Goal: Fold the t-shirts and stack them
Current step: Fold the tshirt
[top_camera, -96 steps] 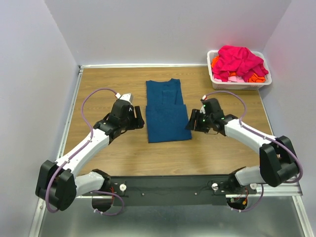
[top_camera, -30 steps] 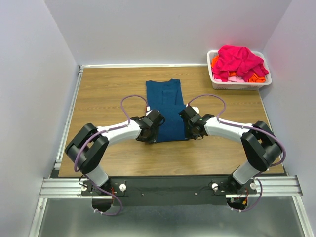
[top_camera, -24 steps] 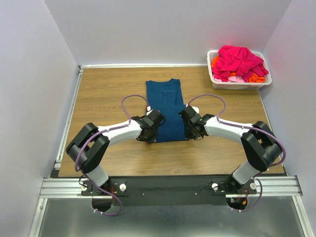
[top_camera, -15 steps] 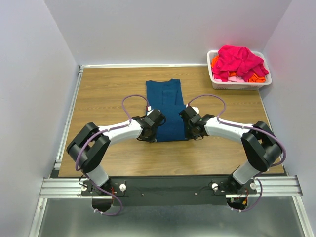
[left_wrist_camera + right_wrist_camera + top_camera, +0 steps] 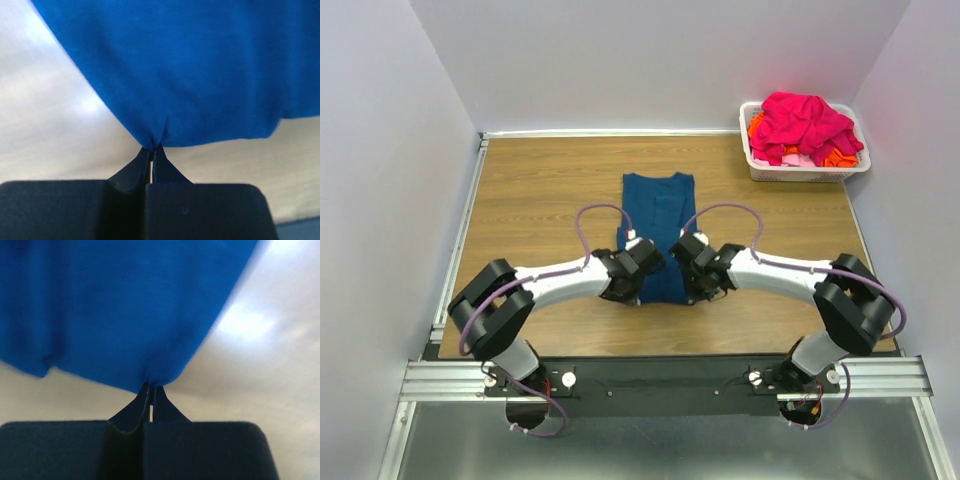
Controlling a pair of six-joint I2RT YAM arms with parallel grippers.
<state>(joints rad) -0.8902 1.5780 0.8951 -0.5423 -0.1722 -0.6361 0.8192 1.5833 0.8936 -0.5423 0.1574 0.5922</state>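
Progress. We have one blue shirt [image 5: 658, 212] out on the table [image 5: 540, 190], lying mid-table as a narrow strip with the collar end toward the far side. Its sides look already folded in, since no sleeves stick out. We judge the lengthwise fold as not yet made.

Grip. Left gripper [image 5: 642, 272] and right gripper [image 5: 690, 272] sit close together at the near end of the strip. In the left wrist view the fingers [image 5: 151, 150] are pinched tight on a tuck of the blue shirt [image 5: 190, 65], and the cloth rises from the pinch. The right wrist view shows the same: fingers [image 5: 150, 389] closed on a fold of the cloth [image 5: 115, 305]. We cannot tell how many layers each pinch holds.

Left to do, as we read it: carry the near end toward the collar, lay it flat, then set the shirt where a stack can start. We see no stack anywhere. The pink shirts [image 5: 805, 120] and something orange [image 5: 838, 157] are heaped in the basket [image 5: 760, 170] at the far right corner, well apart from the arms. We cannot count them.

Surface and room. The table is wood-grain, flat, with a pale edge strip. Plain pale walls [image 5: 650, 60] close the far side and both flanks. A metal rail [image 5: 660, 378] along the near edge carries both arm bases. The wrist views show the tabletop only as a bright blur.
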